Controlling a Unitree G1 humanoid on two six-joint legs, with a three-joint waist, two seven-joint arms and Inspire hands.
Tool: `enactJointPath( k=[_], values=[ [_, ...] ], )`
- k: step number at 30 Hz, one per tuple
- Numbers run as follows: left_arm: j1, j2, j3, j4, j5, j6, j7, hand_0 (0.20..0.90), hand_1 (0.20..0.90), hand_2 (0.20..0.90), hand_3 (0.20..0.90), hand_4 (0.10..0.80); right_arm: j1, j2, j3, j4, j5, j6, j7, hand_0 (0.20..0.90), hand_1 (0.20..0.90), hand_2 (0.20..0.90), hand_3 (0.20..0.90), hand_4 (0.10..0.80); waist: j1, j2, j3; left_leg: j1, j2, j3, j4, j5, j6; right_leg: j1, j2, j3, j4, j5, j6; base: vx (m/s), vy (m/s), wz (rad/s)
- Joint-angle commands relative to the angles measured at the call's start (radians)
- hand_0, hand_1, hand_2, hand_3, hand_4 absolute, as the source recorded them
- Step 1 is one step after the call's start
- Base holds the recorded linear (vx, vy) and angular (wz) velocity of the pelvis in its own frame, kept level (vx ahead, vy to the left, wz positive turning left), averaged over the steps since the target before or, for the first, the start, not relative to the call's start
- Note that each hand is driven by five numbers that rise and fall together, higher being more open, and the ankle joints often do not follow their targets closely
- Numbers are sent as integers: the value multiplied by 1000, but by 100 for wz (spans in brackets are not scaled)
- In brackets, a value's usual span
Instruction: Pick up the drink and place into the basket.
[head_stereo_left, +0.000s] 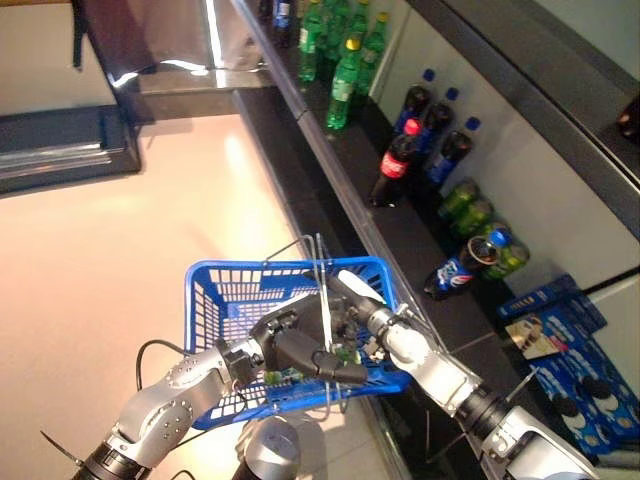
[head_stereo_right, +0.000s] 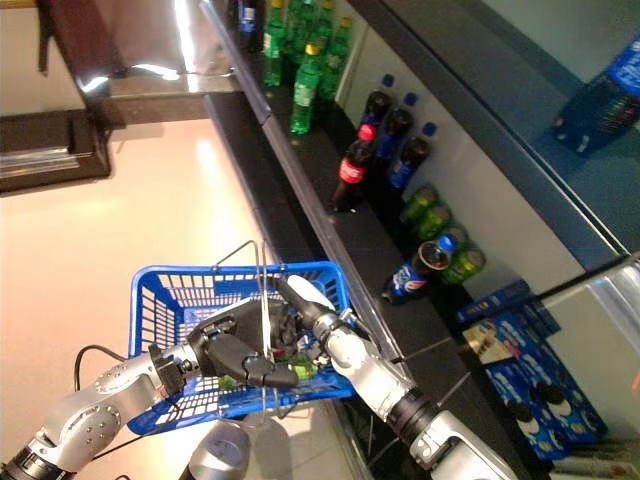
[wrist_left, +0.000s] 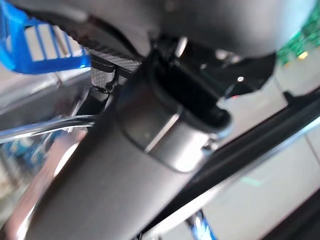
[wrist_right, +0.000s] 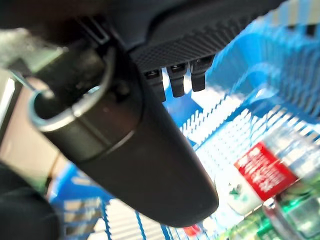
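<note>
Blue plastic lattice basket (head_stereo_left: 228, 300) with thin wire handles (head_stereo_left: 322, 290) sits at the near centre, over the pale floor (head_stereo_left: 120, 240), just left of the dark shelf (head_stereo_left: 400, 230).

Left hand (head_stereo_left: 290, 352) reaches in from the lower left to the basket's near rim; its dark fingers lie extended along the rim toward the right, and whether they are closed on the rim or handle cannot be told.

Right hand (head_stereo_left: 362, 305) enters from the lower right at the basket's right corner, its white-covered thumb pointing into the basket; its fingers are spread open.

Right wrist view looks into the basket: a clear plastic drink bottle with a red label (wrist_right: 265, 172) lies on the blue lattice bottom, apart from the hand, touching a green bottle (wrist_right: 295, 215) next to it.

On the shelf to the right: green bottles (head_stereo_left: 345, 50) at the far end, dark cola bottles (head_stereo_left: 420, 140) with red and blue caps in the middle, one dark blue-labelled bottle (head_stereo_left: 462, 268) standing upright, and blue snack boxes (head_stereo_left: 560, 345) nearest.
</note>
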Motion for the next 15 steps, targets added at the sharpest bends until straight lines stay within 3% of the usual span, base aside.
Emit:
enactJointPath(
  k=[1, 6, 15],
  values=[
    [-171, -219, 86, -187, -86, -378, -63, 300, 300, 300, 200, 100, 8, -35, -41, -86, 4, -97, -64, 900, 900, 900, 900, 800, -27, 86, -229, 81, -12, 16, -53, -40, 54, -68, 34, -59, 96, 61, -32, -34, 38, -64],
    [-176, -236, 110, -128, -21, -432, 40, 300, 300, 300, 200, 100, 27, -41, -79, -132, 14, -98, -79, 900, 900, 900, 900, 800, -93, 112, -232, 109, 11, 122, -53, -52, 62, -76, 18, -48, 108, 61, -22, -27, 49, -62],
    [-158, -260, 151, -4, 94, -563, 221, 300, 300, 300, 200, 100, 118, -69, -161, -220, 59, -141, -94, 900, 900, 900, 900, 800, -195, 142, -230, 141, 23, 259, -53, -72, 77, -98, -7, -30, 105, 102, 0, -31, 57, -54]
  ],
)
